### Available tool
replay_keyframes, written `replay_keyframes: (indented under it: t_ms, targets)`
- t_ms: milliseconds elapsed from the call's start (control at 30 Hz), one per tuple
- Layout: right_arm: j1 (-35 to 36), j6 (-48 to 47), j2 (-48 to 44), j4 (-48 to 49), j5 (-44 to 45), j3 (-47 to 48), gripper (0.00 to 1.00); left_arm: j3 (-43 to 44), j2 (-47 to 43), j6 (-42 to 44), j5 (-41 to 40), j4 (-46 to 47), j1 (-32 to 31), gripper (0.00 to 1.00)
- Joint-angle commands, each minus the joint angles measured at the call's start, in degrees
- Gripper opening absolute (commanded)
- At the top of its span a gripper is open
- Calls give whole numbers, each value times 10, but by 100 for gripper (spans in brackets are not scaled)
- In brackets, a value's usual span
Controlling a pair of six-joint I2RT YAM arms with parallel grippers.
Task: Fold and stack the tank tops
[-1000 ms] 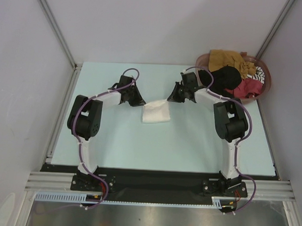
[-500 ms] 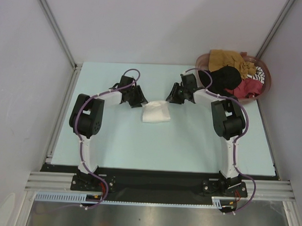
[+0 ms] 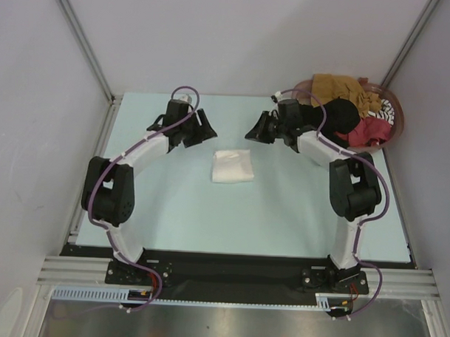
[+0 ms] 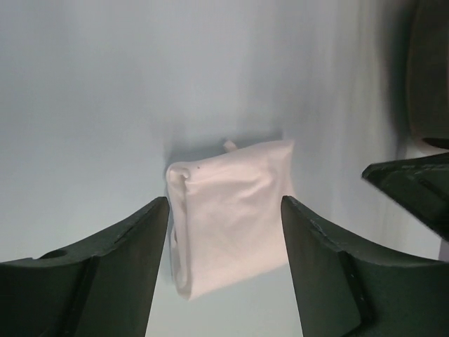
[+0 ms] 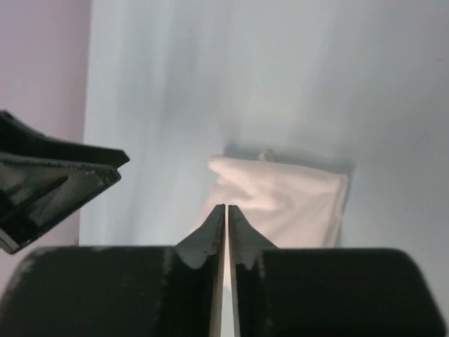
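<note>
The white tank top [image 3: 232, 166], soft limp cloth folded square, lies on the smooth pale counter [image 3: 283, 207] near its middle, apart from the black left claw [image 3: 201, 134], fingers spread, and right claw [image 3: 250, 135], fingers pressed together, beyond it.

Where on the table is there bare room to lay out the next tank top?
The widest bare table lies between the folded white top and the near edge. A narrower strip runs along the far edge behind the left gripper and right gripper. The far right corner is crowded by the heaped basket.
</note>
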Motion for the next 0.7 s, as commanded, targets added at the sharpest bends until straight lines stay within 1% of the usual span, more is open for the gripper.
replay_keyframes:
  t_ms: [0,33,67,167,233,267,367,433,567,667]
  targets:
    - [15,17,-32,52,-92,-46,6,-6,-29,14,31,18,-1,70]
    - [17,24,-33,80,-107,-61,3,6,-23,16,52,17,-3,69]
    - [20,33,-33,122,-138,-94,0,16,-17,19,54,13,-7,69]
    - [33,64,-28,173,-169,-130,0,46,6,28,68,-1,-22,67]
    - [45,92,-19,223,-197,-157,0,59,22,26,81,2,-25,66]
    - [47,106,-12,267,-228,-164,0,63,28,24,89,4,-26,66]
    - [58,152,17,331,-262,-185,0,77,46,24,97,1,-26,65]
    - [59,178,37,346,-272,-185,0,78,50,27,94,-6,-25,65]
    - [54,243,110,424,-313,-192,0,67,46,29,90,-4,-24,65]
    - [50,248,153,423,-319,-178,0,66,45,34,90,-7,-23,65]
